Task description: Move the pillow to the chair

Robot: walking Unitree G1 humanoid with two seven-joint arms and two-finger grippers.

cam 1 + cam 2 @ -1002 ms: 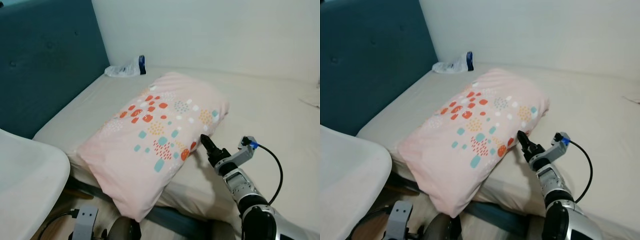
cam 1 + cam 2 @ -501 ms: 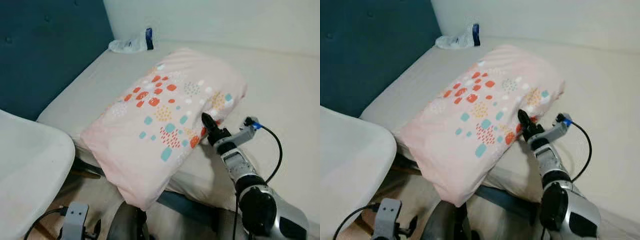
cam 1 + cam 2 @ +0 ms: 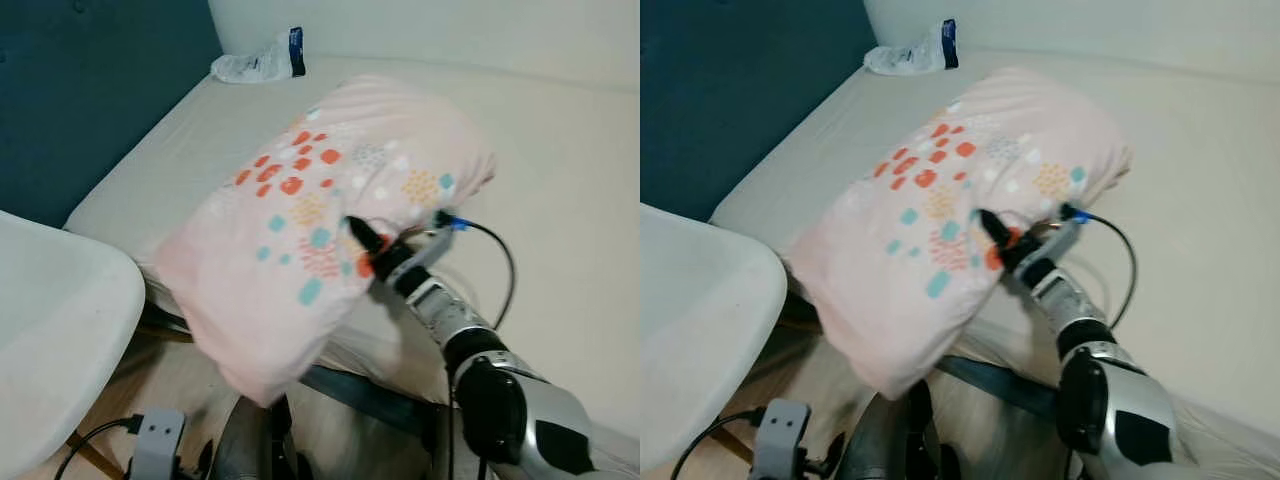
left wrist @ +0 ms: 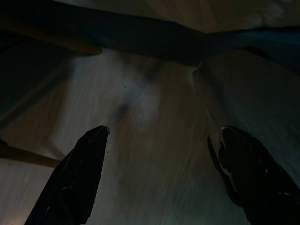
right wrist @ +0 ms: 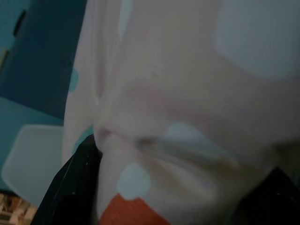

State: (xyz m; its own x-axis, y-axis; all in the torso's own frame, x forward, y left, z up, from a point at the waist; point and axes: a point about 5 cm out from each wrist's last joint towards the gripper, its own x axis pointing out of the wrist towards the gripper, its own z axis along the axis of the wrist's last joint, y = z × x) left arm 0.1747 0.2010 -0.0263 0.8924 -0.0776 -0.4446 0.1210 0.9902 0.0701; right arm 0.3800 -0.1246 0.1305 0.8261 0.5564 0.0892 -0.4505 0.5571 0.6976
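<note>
Open around the edge of the pink patterned pillow (image 3: 330, 210), my right gripper (image 3: 362, 236) sat buried in the fabric on the pillow's near side, fingers spread wide around the cloth. The pillow lay across the bed (image 3: 560, 170) edge, its low corner hanging past the mattress below the gripper. The white chair (image 3: 55, 340) stood well off to the gripper's left, past the pillow's left end.

To do this well, I judged the grip needed more than a thin pleat: lift slowly, watch for slipping cloth, then swing left over the chair seat.

My right wrist view showed cloth bunched between the fingers (image 5: 75, 187), which the head views blurred. My left gripper (image 4: 159, 178), spread wide, hung idle over wooden floor (image 4: 150, 140). A plastic bag (image 3: 255, 66) lay far beyond the pillow.
</note>
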